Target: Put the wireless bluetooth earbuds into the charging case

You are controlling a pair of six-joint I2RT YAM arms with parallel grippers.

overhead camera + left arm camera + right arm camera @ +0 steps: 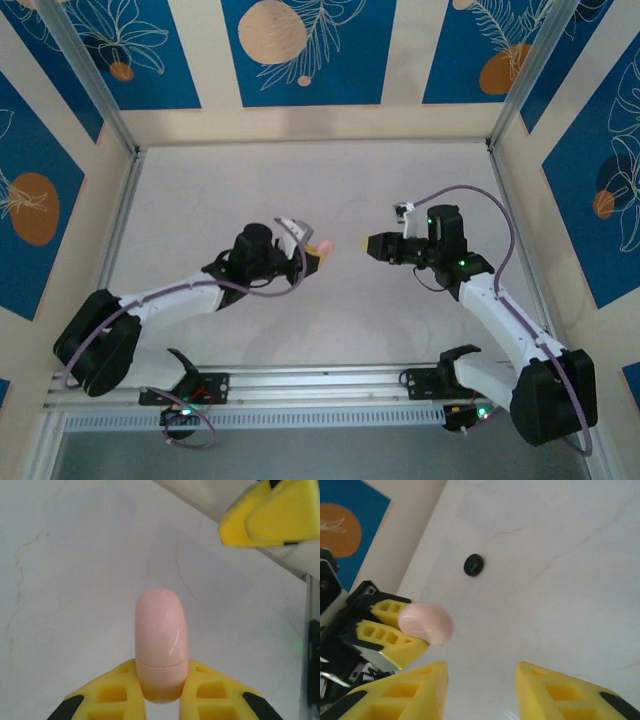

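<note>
Pink case (pixel 161 635): smooth, glossy oval with a fine seam, its end pinched between the ribbed yellow fingers of the left gripper (pixel 162 672).
Right gripper (pixel 481 672): yellow fingers spread with nothing between them, the case just ahead and clear of them.
Black piece (pixel 474 565): small, round and matte, on the tabletop (pixel 560 555) beyond the right gripper, seen from the right wrist; whether it is a bud or a case is unclear.
Tabletop: pale, with hairline cracks.

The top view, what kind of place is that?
Probably a robot test booth: two robot arms bolted to a metal rail, a white table, and blue patterned panels walling it in.
</note>
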